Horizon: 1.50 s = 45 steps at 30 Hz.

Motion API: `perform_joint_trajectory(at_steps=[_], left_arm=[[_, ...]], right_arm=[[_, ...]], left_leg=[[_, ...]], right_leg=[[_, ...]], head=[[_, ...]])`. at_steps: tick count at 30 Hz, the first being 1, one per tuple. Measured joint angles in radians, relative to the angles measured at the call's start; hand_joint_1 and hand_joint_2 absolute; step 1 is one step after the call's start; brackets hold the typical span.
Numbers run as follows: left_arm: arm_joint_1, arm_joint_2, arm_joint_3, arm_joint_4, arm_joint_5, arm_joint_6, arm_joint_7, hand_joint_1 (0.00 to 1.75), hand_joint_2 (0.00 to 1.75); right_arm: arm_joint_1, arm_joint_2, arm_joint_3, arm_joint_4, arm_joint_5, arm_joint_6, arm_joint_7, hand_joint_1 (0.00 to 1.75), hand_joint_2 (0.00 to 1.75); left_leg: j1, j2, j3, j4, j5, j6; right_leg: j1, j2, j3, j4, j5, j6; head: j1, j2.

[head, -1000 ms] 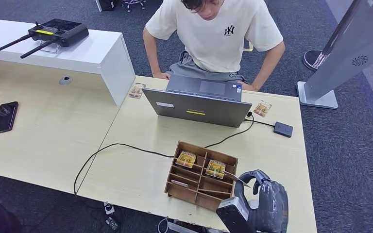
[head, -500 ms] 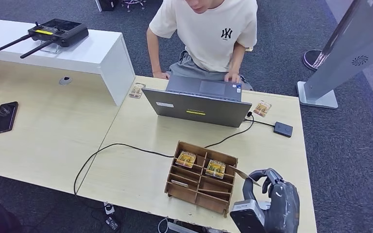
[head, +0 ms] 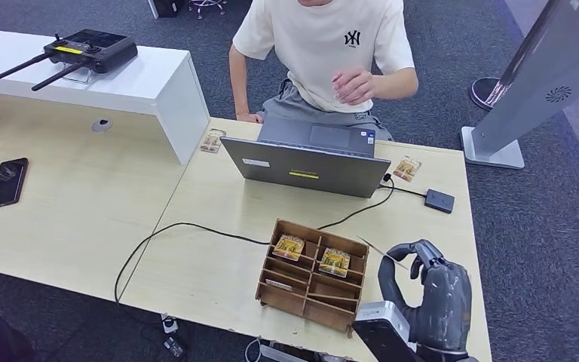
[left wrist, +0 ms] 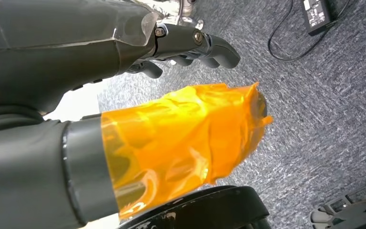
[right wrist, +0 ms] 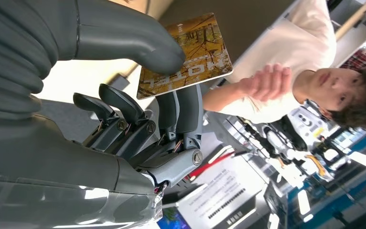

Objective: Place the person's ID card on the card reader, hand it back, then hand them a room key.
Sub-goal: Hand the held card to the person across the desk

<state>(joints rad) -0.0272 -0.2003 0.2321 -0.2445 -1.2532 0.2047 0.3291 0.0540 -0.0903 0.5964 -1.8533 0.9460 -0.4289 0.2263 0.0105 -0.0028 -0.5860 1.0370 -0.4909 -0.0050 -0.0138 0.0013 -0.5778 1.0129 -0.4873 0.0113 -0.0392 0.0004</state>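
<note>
Pale wood surface point(head: 219, 219), with a key card point(right wrist: 186, 55) raised over its near right corner.
A person point(head: 324, 45) is seated behind the laptop point(head: 305, 162), one hand point(head: 353, 85) lifted. More cards lie in the wooden tray point(head: 310, 275). The card is pinched by the right hand point(head: 430, 294) between thumb and fingers point(right wrist: 183, 112). The left hand point(left wrist: 124, 86) hangs over carpet, its fingers open and holding nothing.

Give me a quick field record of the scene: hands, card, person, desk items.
right hand: pinches a room key card between thumb and fingers, beside the wooden organizer
left hand: hangs over carpet, holds nothing
person's hand: raised above the laptop
organizer: two cards in its far compartments
card reader: bare, cabled to laptop
loose card: near reader
</note>
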Motion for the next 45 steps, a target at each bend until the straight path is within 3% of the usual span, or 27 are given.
perform_joint_trajectory(at_steps=[7, 15, 22, 30, 31, 34, 35, 41, 45], left_arm=[[-0.017, 0.0, -0.021, 0.0, -0.041, -0.039, 0.016, 0.0, 0.0], [-0.046, 0.0, -0.078, -0.001, -0.1, -0.104, 0.036, 0.0, 0.0], [-0.057, 0.0, -0.115, -0.002, -0.117, -0.13, 0.037, 0.0, 0.0], [-0.077, 0.001, -0.173, -0.014, -0.144, -0.184, 0.039, 0.0, 0.0], [-0.078, 0.002, -0.178, -0.015, -0.145, -0.188, 0.039, 0.0, 0.0], [-0.08, 0.002, -0.19, -0.016, -0.146, -0.193, 0.039, 0.0, 0.0], [-0.08, 0.002, -0.194, -0.016, -0.146, -0.193, 0.038, 0.0, 0.0], [-0.079, 0.008, -0.203, -0.018, -0.142, -0.192, 0.037, 0.0, 0.0], [-0.074, 0.01, -0.203, -0.021, -0.132, -0.183, 0.036, 0.0, 0.0]], right_arm=[[-0.127, 0.049, -0.001, 0.017, 0.041, 0.077, 0.018, 1.75, 1.75], [-0.362, 0.111, -0.025, 0.15, 0.116, 0.169, 0.077, 1.75, 1.75], [-0.462, 0.143, -0.04, 0.252, 0.175, 0.183, 0.099, 1.75, 1.75], [-0.571, 0.184, -0.078, 0.485, 0.358, 0.185, 0.127, 1.75, 1.75], [-0.577, 0.187, -0.083, 0.511, 0.373, 0.185, 0.127, 1.67, 1.75], [-0.587, 0.195, -0.096, 0.572, 0.4, 0.187, 0.128, 0.36, 1.75], [-0.588, 0.196, -0.099, 0.588, 0.406, 0.188, 0.128, 0.0, 1.75], [-0.574, 0.199, -0.101, 0.635, 0.426, 0.19, 0.13, 0.0, 1.75], [-0.542, 0.209, -0.118, 0.626, 0.369, 0.153, 0.102, 0.0, 1.75]], left_leg=[[0.0, 0.0, 0.0, 0.0, 0.0, 0.0], [0.0, 0.001, 0.0, 0.0, 0.002, -0.001], [0.0, 0.0, 0.0, 0.0, 0.002, -0.001], [0.0, 0.0, 0.0, 0.0, 0.003, -0.001], [0.0, 0.0, 0.0, 0.0, 0.004, -0.001], [0.0, 0.0, 0.0, 0.0, 0.004, -0.001], [0.0, -0.001, 0.0, 0.0, 0.004, -0.001], [0.0, -0.001, 0.0, 0.0, 0.004, -0.001], [0.0, -0.001, 0.0, 0.0, 0.004, -0.001]], right_leg=[[0.0, 0.0, 0.0, 0.0, 0.0, 0.0], [0.0, 0.0, 0.0, 0.001, 0.002, 0.0], [0.0, 0.0, 0.0, 0.001, 0.002, -0.001], [0.0, 0.0, 0.0, 0.001, 0.003, -0.001], [0.0, 0.0, 0.0, 0.001, 0.003, -0.001], [0.0, 0.0, 0.0, 0.001, 0.003, -0.001], [0.0, 0.0, 0.0, 0.001, 0.003, -0.001], [0.0, 0.0, 0.0, 0.001, 0.003, -0.001], [0.0, 0.0, -0.001, 0.001, 0.003, -0.001]], head=[[0.0, 0.0], [0.0, 0.0], [0.0, 0.0], [0.0, 0.0], [0.0, 0.0], [0.0, 0.0], [0.0, 0.0], [0.0, 0.0], [0.0, 0.0]])
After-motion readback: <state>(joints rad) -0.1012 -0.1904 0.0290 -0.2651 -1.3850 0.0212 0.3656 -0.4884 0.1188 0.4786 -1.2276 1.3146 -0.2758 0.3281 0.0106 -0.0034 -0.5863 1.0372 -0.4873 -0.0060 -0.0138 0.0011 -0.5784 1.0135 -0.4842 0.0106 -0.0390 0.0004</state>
